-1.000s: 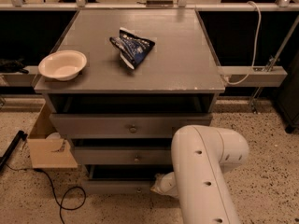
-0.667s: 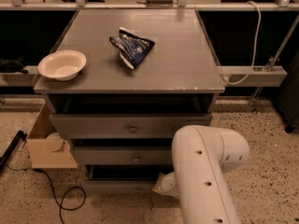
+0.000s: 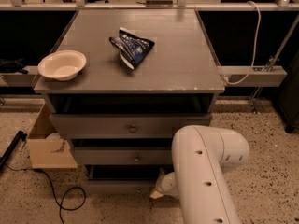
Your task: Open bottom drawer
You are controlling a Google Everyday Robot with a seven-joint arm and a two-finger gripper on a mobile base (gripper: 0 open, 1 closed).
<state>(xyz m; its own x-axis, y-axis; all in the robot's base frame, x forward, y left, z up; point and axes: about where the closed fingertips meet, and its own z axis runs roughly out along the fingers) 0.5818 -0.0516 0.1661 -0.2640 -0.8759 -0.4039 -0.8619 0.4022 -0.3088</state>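
The bulky white perforated robot arm (image 3: 205, 171) hides most of the gripper (image 3: 159, 192), which sits low at the right part of the grey-painted wooden bottom drawer (image 3: 117, 186), the lowest of three fronts. Whether the gripper is spread or closed, I cannot tell. With a poor hold, a pull likely slips off. A jerk might shake the cream round bowl (image 3: 62, 64) and the blue crumpled snack bag (image 3: 132, 48) on the cabinet's top.

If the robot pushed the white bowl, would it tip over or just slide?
The bowl looks wide and shallow, so it would probably slide, not tip. It sits near the left edge of the cabinet top, so a push that way might drop it. The tool is down by the bottom drawer.
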